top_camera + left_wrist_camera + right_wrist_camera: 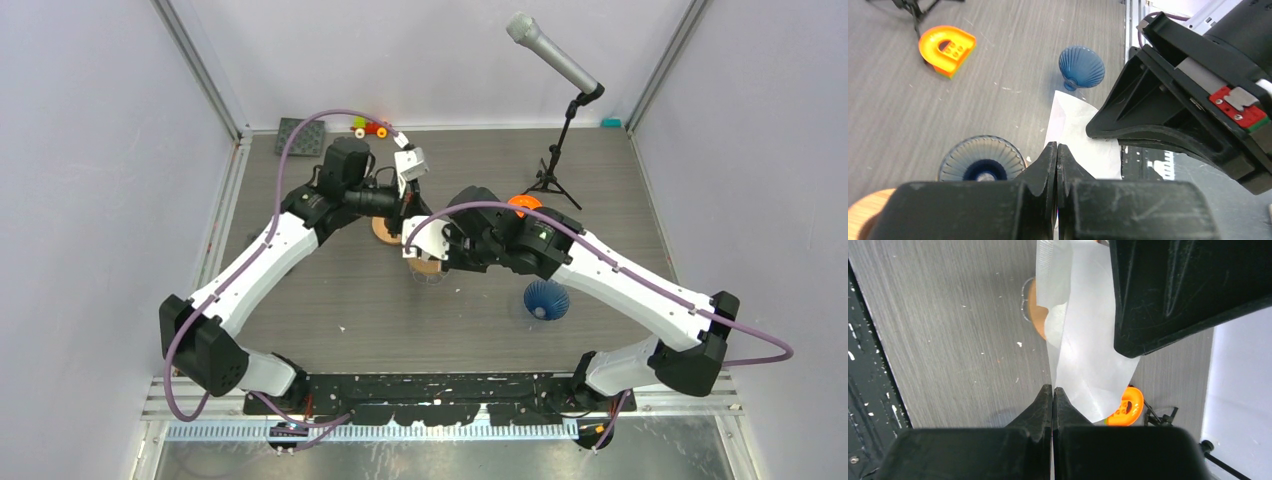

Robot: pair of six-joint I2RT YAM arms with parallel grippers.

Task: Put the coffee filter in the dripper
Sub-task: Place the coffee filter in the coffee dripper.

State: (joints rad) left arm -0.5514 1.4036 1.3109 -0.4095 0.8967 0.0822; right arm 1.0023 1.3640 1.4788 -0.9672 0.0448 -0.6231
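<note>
A white paper coffee filter hangs between my two grippers above the table's middle. My left gripper is shut on one edge of the filter. My right gripper is shut on another edge of the filter, which is spread partly open. A blue ribbed dripper stands upright just left of and below the left fingertips. In the top view it sits under the grippers, mostly hidden.
A second blue ribbed cone stands upright to the right. A wooden disc, an orange toy block, a microphone on a tripod, a toy car and a dark mat stand further back.
</note>
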